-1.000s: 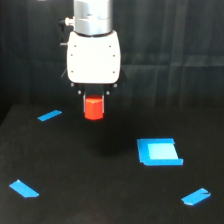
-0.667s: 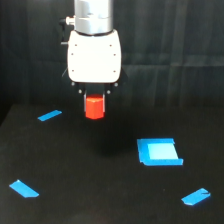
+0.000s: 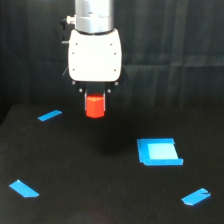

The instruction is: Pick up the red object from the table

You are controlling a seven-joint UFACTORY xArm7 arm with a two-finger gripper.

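The red object [image 3: 95, 106], a small bright red-orange block, hangs under the white gripper [image 3: 95, 98] near the upper middle of the exterior view. The gripper is shut on its top part and holds it in the air above the black table [image 3: 100, 175]. The fingers are mostly hidden by the block and the gripper's body. A faint dark shadow lies on the table below the block.
A blue square mark [image 3: 158, 151] lies on the table toward the exterior view's right. Blue tape strips lie at the left back [image 3: 49, 115], the left front [image 3: 24, 188] and the right front [image 3: 196, 197]. A dark curtain hangs behind.
The gripper has risen slightly with the red object in it. Nothing else has moved.
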